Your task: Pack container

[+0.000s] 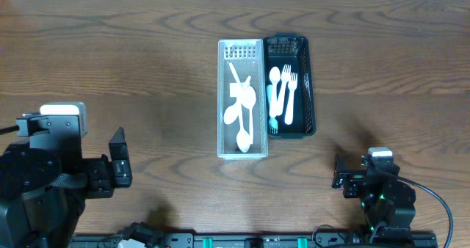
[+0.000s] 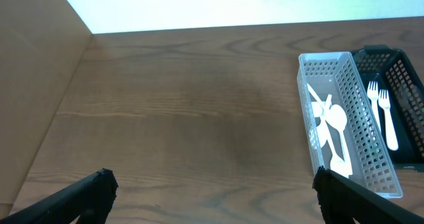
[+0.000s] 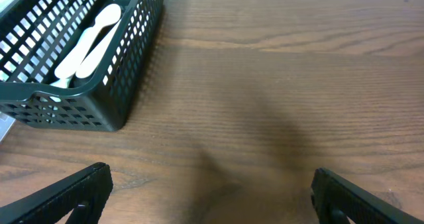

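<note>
A clear white basket (image 1: 221,94) at the table's middle holds white plastic spoons (image 1: 241,108). Touching its right side, a black basket (image 1: 310,79) holds white forks and a spoon (image 1: 285,92). My left gripper (image 1: 117,158) is open and empty at the front left, well away from the baskets. In the left wrist view (image 2: 212,191) the white basket (image 2: 374,154) lies to its right. My right gripper (image 1: 339,173) is open and empty at the front right. In the right wrist view (image 3: 212,194) the black basket (image 3: 126,65) sits at upper left.
The wooden table (image 1: 110,72) stretches wide on both sides of the baskets. The arm bases stand at the front edge.
</note>
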